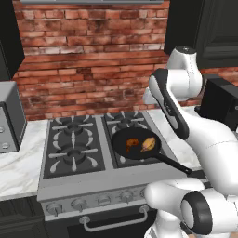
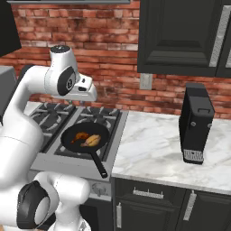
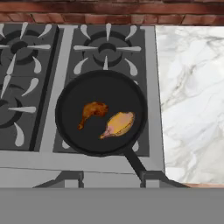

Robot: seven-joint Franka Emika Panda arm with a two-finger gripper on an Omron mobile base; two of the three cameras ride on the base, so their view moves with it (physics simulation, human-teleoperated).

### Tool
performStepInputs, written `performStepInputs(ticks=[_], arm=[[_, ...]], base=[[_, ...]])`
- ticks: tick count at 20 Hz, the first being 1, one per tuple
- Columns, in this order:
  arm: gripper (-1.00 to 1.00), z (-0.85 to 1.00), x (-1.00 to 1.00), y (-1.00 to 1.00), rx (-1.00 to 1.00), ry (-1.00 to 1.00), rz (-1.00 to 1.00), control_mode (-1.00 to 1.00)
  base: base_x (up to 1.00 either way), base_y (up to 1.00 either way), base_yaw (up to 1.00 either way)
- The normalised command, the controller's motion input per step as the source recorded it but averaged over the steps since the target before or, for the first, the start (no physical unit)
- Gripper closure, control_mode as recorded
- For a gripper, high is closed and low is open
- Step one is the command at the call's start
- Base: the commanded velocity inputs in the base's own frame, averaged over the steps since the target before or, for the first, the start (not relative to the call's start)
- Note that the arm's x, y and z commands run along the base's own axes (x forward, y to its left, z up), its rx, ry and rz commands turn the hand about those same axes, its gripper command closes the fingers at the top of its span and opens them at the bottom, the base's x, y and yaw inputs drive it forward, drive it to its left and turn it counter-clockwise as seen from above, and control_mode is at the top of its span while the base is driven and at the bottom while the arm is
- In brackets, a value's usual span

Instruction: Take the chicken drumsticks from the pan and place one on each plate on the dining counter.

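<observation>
- Both chicken drumsticks (image 3: 107,120) lie side by side in the pan (image 3: 70,109) on the stove's (image 3: 26,157) front right burner.
- Your gripper (image 3: 112,177) hangs well above them; its fingers are apart.

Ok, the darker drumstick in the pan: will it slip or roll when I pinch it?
The darker drumstick lies flat in the pan, so it probably won't roll. Its thin bone end may twist between the fingers; the thick end looks safer. It looks small and probably light.

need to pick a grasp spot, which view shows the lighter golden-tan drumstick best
The hand view: it looks straight down on the lighter golden-tan drumstick in the round black frying pan. Both base views show it small and oblique.
</observation>
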Motion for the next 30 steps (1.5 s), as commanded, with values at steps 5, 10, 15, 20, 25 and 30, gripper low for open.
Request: performStepInputs(ticks=[5, 10, 15, 20, 25, 30], arm=[[-1.0, -0.23, -0.17, -0.11, -0.01, 0.0, 0.0, -1.0], [-1.0, -0.62, 0.02, -0.27, 0.0, 0.07, -0.22, -1.0], [-1.0, -0.62, 0.5, -0.07, -0.01, 0.02, -0.54, -1.0], [-1.0, -0.53, 0.69, 0.0, 0.08, 0.11, -0.39, -1.0], [-1.0, -0.51, 0.49, -0.02, 0.18, 0.06, -0.03, -1.0], [-1.0, -0.47, 0.27, 0.0, 0.05, 0.0, 0.0, -1.0]], base=[[0.0, 0.0, 0.0], [0.0, 0.0, 0.0], [0.0, 0.0, 0.0], [0.0, 0.0, 0.0], [0.0, 0.0, 0.0], [0.0, 0.0, 0.0]])
